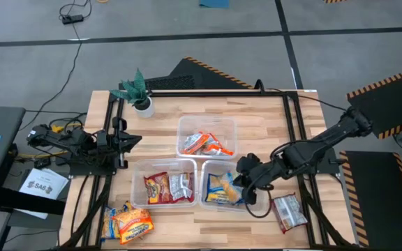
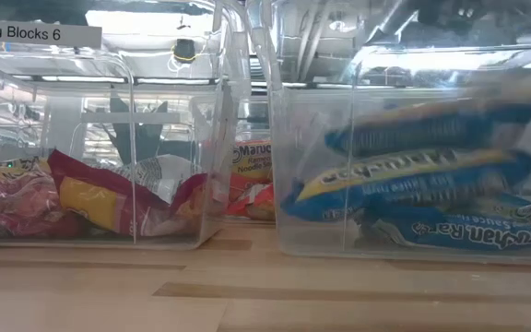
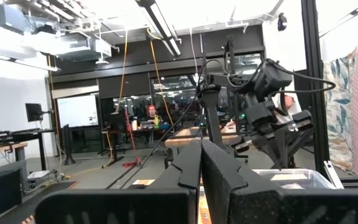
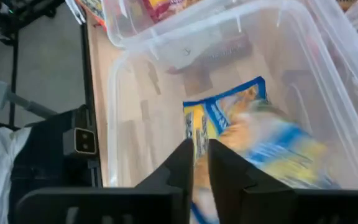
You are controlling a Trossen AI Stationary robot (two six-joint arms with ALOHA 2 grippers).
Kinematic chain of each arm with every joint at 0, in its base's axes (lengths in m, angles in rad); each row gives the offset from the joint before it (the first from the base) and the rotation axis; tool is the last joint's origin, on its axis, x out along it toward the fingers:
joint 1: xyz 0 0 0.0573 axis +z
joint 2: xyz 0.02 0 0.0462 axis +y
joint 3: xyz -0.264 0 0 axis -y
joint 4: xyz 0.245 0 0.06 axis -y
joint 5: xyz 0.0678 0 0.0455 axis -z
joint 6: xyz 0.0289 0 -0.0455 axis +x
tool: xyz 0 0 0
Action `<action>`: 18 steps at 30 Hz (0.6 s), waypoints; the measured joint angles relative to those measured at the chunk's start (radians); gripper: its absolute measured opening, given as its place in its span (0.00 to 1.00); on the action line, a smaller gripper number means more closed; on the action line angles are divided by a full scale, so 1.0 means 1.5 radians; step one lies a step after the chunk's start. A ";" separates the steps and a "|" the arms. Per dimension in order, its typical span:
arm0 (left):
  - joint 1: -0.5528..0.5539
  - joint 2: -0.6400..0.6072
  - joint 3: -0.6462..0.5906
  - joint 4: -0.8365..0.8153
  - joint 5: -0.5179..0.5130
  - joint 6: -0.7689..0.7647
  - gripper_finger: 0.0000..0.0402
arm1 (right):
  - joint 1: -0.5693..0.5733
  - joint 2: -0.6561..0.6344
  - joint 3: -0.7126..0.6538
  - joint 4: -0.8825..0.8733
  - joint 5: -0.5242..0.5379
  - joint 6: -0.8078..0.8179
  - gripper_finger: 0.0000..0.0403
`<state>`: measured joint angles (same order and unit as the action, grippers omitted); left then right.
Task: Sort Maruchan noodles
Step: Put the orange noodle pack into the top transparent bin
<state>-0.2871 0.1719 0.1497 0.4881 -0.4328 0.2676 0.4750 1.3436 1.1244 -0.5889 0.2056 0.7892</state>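
My right gripper [image 1: 246, 187] hangs slanting down over the near right clear tub [image 4: 114, 93], its fingers a narrow gap apart [image 4: 199, 163]. Just below them, inside that tub, a yellow-and-blue noodle packet [image 4: 253, 130], blurred, is dropping onto others of its kind [image 2: 413, 184]. Red packets [image 1: 165, 187] lie in the near left tub, orange ones [image 1: 204, 144] in the far tub. A silvery packet [image 1: 288, 213] lies on the table near the right front, and orange and yellow packets [image 1: 128, 223] at the left front. My left gripper [image 3: 201, 155] waits shut at the table's left edge. My right gripper has just let go of the yellow-and-blue packet from above and from the table's right, over the packet's end [image 4: 194, 127]. Its fingers no longer touch the packet.
Three clear tubs stand close together mid-table, their walls [image 2: 247, 138] nearly touching. A small potted plant [image 1: 138, 90] stands at the far left corner. Bare wood shows along the near edge [image 2: 265, 295] and between the tubs and the right frame rail.
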 joint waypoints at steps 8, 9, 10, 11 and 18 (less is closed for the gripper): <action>0.000 0.000 0.000 0.000 0.000 -0.001 0.00 | -0.024 -0.011 0.000 0.010 0.005 -0.058 0.44; 0.000 0.000 0.000 0.000 0.000 -0.001 0.00 | -0.028 -0.012 0.000 0.022 0.017 -0.088 0.48; 0.000 0.000 0.000 0.000 0.000 -0.001 0.00 | -0.034 -0.011 0.000 0.035 0.038 -0.123 0.52; 0.000 0.000 0.000 0.000 0.000 -0.001 0.00 | -0.039 -0.009 0.000 0.051 0.067 -0.160 0.55; 0.000 0.000 0.000 -0.004 0.000 -0.025 0.00 | -0.074 0.008 -0.002 0.057 0.227 -0.353 0.66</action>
<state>-0.2874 0.1719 0.1497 0.4827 -0.4321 0.2297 0.3636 1.3555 1.1213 -0.5030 0.5460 0.2593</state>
